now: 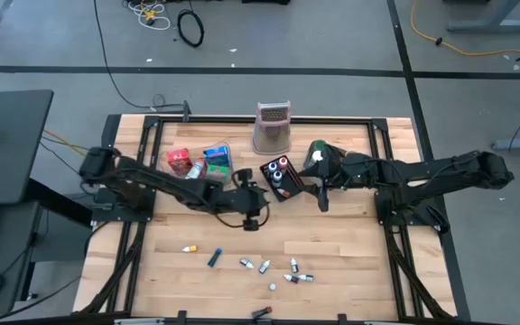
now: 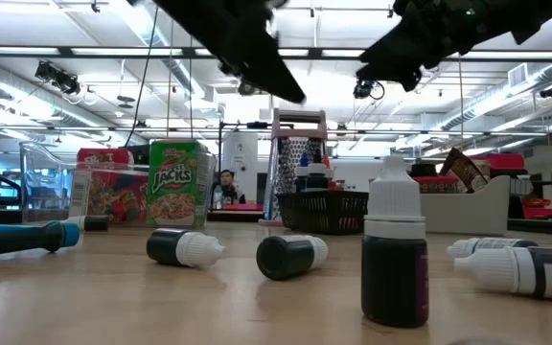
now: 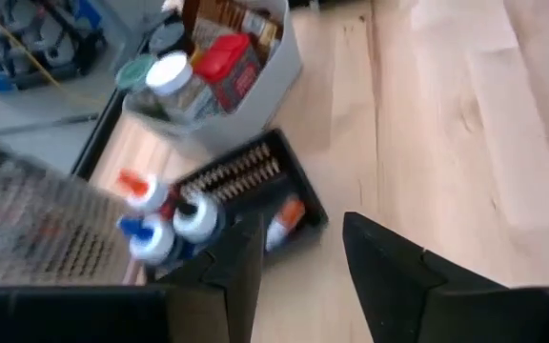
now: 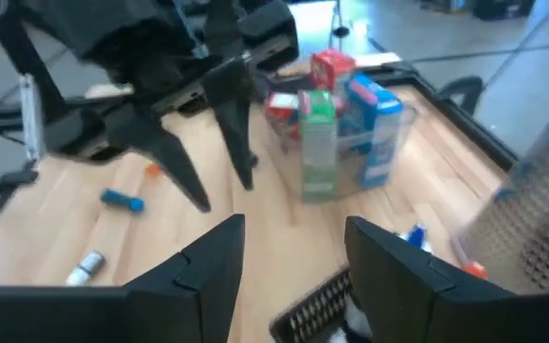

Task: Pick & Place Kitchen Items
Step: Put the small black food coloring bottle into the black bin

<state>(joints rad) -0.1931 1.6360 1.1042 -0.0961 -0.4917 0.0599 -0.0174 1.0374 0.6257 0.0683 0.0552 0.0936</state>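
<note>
Two arms reach inward over the wooden surface [image 1: 350, 262] in the high view. The left gripper [image 1: 253, 215] hangs at centre frame, just left of the black mesh basket [image 1: 283, 177]. In the left wrist view its fingers [image 3: 241, 276] stand apart with bare wood between them; nothing is held. The right gripper [image 1: 321, 194] sits just right of the same basket, in front of the grey bin [image 1: 319, 155]. In the right wrist view its fingers [image 4: 213, 262] are likewise spread with a clear gap and hold nothing.

Kitchen items lie in four groups:
- A clear tray [image 1: 199, 164], centre left in the high view, holds red, green and blue packets [image 4: 336, 119] standing upright.
- The basket holds small bottles with white, red and blue caps [image 3: 165, 214].
- The grey bin, upper left in the left wrist view, holds capped jars [image 3: 193, 71].
- Small vials [image 1: 278, 271] are scattered loose across the lower centre of the surface in the high view, with a blue-capped one [image 1: 214, 258] and a yellow-tipped one [image 1: 189, 248] to their left. In the low view most lie on their sides; one dark vial [image 2: 394, 251] stands upright at right of centre.

A tall metal grater stand [image 1: 272, 126] stands at the upper centre of the surface, behind the basket.
</note>
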